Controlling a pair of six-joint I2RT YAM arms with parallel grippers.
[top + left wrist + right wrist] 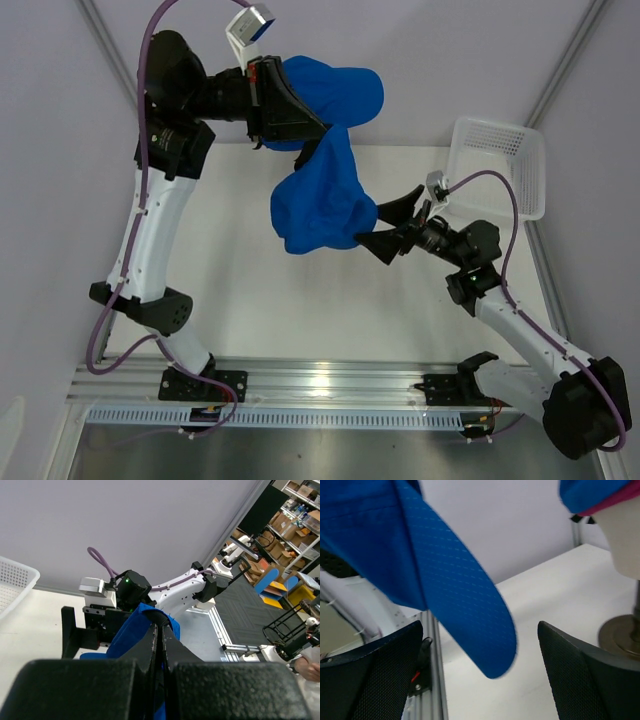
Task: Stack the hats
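The left hand point(323, 128) pinches the soft, floppy blue hat point(318, 205) hanging over the middle of the surface point(300, 320); the right hand point(393, 225), at its three o'clock, is spread wide; the stiffer brim point(470, 605) looks best to grab.

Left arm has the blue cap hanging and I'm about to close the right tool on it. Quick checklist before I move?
1. Left tool shut on the blue cap: ok, fabric is pinched between the closed fingers.
2. Right tool open: ok, fingers stand wide.
3. Brim between the right fingers, touching neither: ok.
4. Mannequin head ready: cannot tell. It wears a second blue cap over a pink cap, but how they sit is mostly out of view.
5. Basket apart from both arms: ok, at the table's far right corner.
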